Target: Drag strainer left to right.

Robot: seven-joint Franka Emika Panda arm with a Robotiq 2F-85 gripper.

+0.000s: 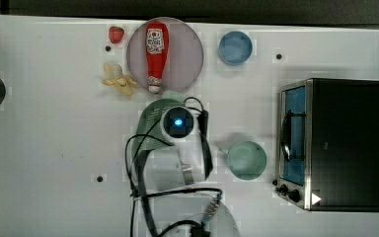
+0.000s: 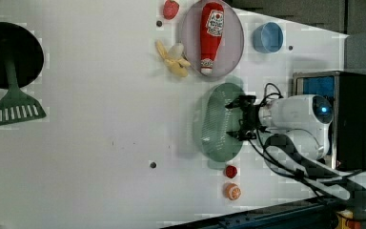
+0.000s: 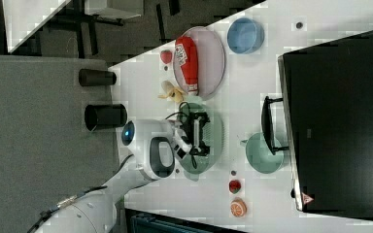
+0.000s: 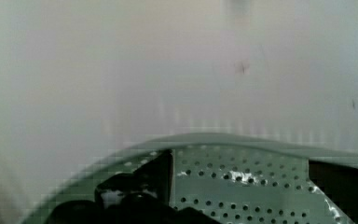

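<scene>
Strainer (image 2: pixel 214 119) just below the plate (image 1: pixel 187 49) in the top view, on the counter | gripper (image 2: pixel 234 119) down inside it — fingers spread, we judge | drag barely begun, most travel remains

robot lab: white table (image 1: pixel 54 148) with toy food, toaster oven (image 1: pixel 343 143)

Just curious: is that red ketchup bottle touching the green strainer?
Apart. In the left view, the ketchup bottle lies on the plate; its cap stops short of the strainer, with plate and table between.
</scene>
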